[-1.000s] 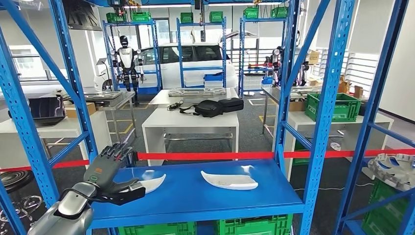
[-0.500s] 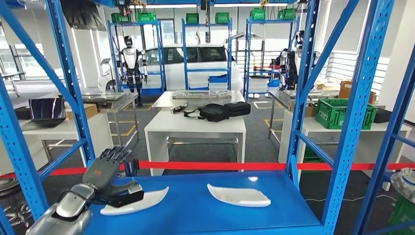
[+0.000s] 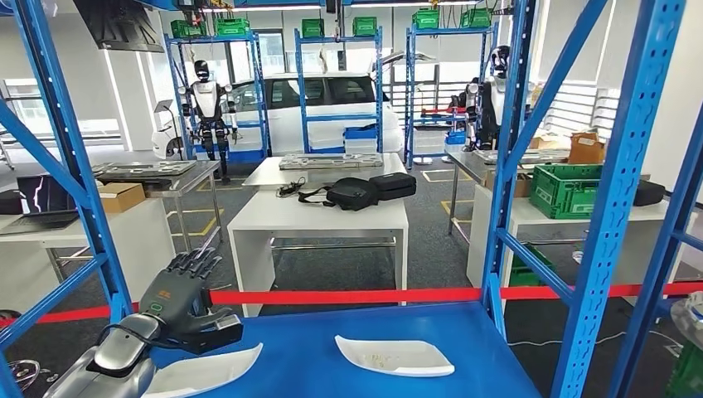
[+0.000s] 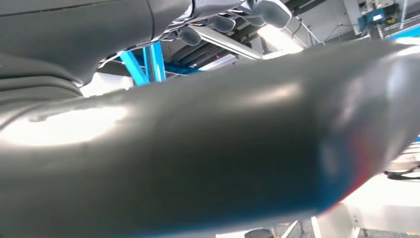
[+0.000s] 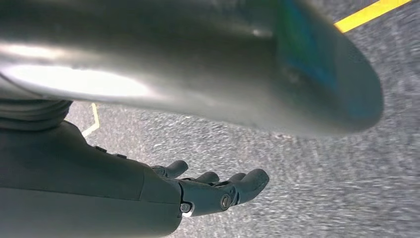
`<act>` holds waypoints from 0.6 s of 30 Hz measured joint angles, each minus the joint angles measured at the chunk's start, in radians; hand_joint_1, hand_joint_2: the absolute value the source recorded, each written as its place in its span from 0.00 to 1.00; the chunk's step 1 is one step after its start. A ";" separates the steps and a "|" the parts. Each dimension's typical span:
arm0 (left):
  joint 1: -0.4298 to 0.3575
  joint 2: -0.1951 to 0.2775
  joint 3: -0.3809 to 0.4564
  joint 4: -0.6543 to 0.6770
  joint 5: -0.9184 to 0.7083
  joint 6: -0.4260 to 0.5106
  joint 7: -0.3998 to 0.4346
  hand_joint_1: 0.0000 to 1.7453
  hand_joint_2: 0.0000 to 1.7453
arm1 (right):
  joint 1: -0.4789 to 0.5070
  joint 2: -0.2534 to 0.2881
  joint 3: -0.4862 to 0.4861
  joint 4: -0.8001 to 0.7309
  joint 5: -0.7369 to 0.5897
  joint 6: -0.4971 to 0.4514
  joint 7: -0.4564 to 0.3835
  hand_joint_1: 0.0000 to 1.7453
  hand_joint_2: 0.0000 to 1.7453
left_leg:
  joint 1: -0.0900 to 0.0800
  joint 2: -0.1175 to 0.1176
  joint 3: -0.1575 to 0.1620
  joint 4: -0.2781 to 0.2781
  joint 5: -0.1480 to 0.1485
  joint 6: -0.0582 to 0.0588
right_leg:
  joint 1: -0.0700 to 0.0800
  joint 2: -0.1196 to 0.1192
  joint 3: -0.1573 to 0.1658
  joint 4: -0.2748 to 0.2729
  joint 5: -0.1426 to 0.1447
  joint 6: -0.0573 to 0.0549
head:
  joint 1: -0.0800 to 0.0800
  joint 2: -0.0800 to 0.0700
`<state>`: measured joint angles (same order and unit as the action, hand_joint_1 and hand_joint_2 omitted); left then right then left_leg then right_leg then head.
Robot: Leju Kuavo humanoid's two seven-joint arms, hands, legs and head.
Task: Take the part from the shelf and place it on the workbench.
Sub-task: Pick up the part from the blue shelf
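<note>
Our left hand (image 3: 184, 300) hovered with fingers spread and empty, its thumb just above the near white part (image 3: 197, 373) on the shelf (image 3: 307, 352). We judged a shallow pinch could let the smooth curved part slip.

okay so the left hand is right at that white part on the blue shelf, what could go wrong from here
The left hand sits at one end of the long white part, so the part may tip or slip when lifted. The blue shelf upright and red tape stand close by and might catch the arm or part on the way out. A second white part could get bumped.
</note>
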<state>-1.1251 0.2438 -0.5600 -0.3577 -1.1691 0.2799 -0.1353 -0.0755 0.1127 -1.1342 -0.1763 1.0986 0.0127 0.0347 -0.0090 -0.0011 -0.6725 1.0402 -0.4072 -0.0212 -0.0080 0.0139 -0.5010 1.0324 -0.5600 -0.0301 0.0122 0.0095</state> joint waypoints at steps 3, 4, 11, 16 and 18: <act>0.006 0.003 0.000 -0.002 0.001 0.001 0.000 0.00 0.00 | 0.000 -0.001 0.000 0.000 0.000 -0.001 0.000 0.00 0.00 | 0.001 -0.005 0.024 -0.024 0.001 0.017 | 0.003 -0.001 0.008 0.010 0.000 0.017 | 0.000 0.000; 0.006 0.003 0.000 -0.004 0.001 0.002 0.000 0.00 0.00 | -0.001 -0.001 0.000 0.000 0.000 -0.002 -0.001 0.00 0.00 | 0.003 -0.006 0.036 -0.031 -0.003 0.023 | 0.003 -0.002 -0.004 0.040 0.009 0.021 | 0.001 0.000; 0.013 0.000 0.000 -0.005 0.005 0.001 -0.002 0.00 0.00 | -0.002 -0.002 -0.001 0.000 0.000 -0.001 -0.002 0.00 0.00 | 0.004 -0.011 0.131 -0.040 -0.078 0.035 | 0.001 -0.007 -0.226 0.246 -0.072 0.036 | 0.006 0.000; 0.025 -0.006 0.016 -0.002 0.097 -0.071 -0.081 0.00 1.00 | 0.006 -0.002 0.000 0.000 0.000 0.000 0.001 0.00 0.00 | -0.001 -0.015 0.189 -0.023 -0.148 0.014 | 0.005 -0.011 -0.217 0.018 0.176 0.014 | 0.005 0.000; 0.028 -0.006 0.027 -0.004 0.122 -0.102 -0.101 0.00 1.00 | 0.004 -0.002 -0.001 0.000 -0.001 0.002 0.003 0.00 0.00 | -0.002 -0.018 0.198 -0.019 -0.157 0.002 | 0.007 -0.012 -0.207 0.022 0.165 -0.005 | 0.005 0.000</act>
<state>-1.0967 0.2375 -0.5334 -0.3621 -1.0473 0.1777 -0.2368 -0.0720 0.1106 -1.1348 -0.1766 1.0975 0.0142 0.0375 -0.0107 -0.0191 -0.4748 1.0214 -0.5647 -0.0194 -0.0010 0.0017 -0.7083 1.0546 -0.3946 -0.0348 0.0172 0.0097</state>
